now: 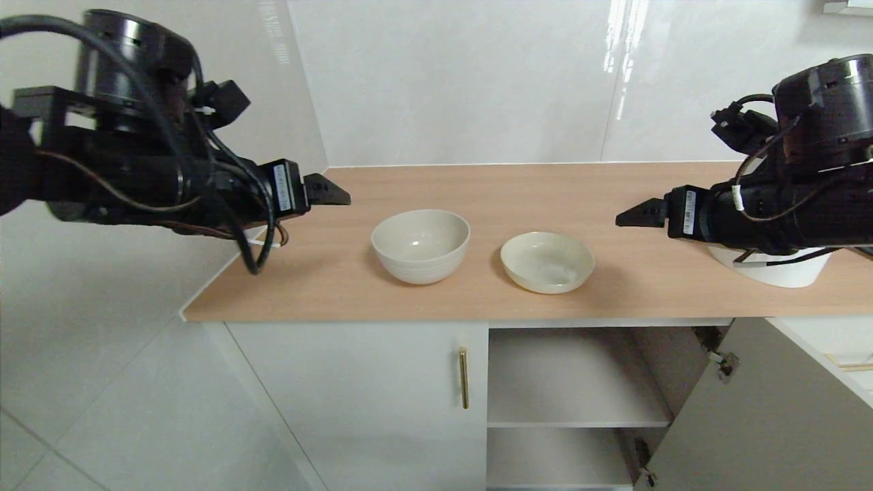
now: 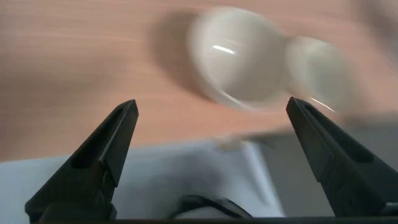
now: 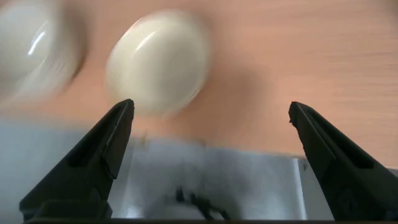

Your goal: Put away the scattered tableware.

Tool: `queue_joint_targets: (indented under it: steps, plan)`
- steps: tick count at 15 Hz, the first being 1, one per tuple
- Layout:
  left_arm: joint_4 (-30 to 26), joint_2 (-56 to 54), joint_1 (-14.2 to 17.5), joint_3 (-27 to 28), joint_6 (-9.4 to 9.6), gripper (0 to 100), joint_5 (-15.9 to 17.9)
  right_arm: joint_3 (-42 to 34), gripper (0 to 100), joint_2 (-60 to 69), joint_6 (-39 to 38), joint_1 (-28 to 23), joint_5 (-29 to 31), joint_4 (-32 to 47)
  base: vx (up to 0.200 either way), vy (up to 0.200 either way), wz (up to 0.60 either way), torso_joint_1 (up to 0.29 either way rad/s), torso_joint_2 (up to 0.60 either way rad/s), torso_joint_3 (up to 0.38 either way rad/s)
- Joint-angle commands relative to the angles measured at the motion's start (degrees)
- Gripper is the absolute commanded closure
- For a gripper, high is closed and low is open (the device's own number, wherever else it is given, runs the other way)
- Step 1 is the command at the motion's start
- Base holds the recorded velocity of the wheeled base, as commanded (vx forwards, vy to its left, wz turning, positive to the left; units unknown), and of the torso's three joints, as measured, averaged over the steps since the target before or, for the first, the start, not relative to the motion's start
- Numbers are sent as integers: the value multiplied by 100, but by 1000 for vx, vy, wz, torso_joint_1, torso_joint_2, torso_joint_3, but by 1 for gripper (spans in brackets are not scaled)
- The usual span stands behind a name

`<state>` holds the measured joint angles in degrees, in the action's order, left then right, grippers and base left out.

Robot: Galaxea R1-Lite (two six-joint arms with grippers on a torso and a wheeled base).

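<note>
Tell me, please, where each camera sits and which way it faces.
Head view: on the head, facing forward and down at the counter, deep bowl, shallow bowl and open cabinet; both arms show, left claw and right claw.
Left wrist view: on the left wrist, facing both bowls past its open claw's fingers.
Right wrist view: on the right wrist, facing both bowls past open fingers.
All three share both bowls.

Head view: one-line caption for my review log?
A deep bowl and a shallow bowl sit apart on the wooden counter between the open left gripper and right gripper, above an open cabinet.
</note>
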<state>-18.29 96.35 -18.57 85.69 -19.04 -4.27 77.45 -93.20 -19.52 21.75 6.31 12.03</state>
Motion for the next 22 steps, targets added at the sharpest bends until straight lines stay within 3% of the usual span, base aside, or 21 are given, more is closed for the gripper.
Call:
queue_joint_targets:
  steps: [1,4,12,13,18,22]
  plan:
    - [-158,1158,-393,598,-179,0,-690,227,0,-383,-79,84,177,36,0,0,0,0,0,0]
    - [-158,1702,-455,1126,-671,0,-716,183,0,-348,-105,154,195,36,0,0,0,0,0,0]
    - [-105,2124,-455,1310,-697,0,-733,183,0,-366,-105,163,256,27,0,0,0,0,0,0]
    - [-105,2116,-455,1310,-697,100,-733,183,0,-375,-105,163,256,27,0,0,0,0,0,0]
    - [-105,1949,-455,1266,-715,100,-725,280,0,-682,-96,163,230,18,0,0,0,0,0,0]
    - [-96,1114,-455,748,-671,100,-690,623,0,-1130,-114,233,327,54,0,0,0,0,0,0]
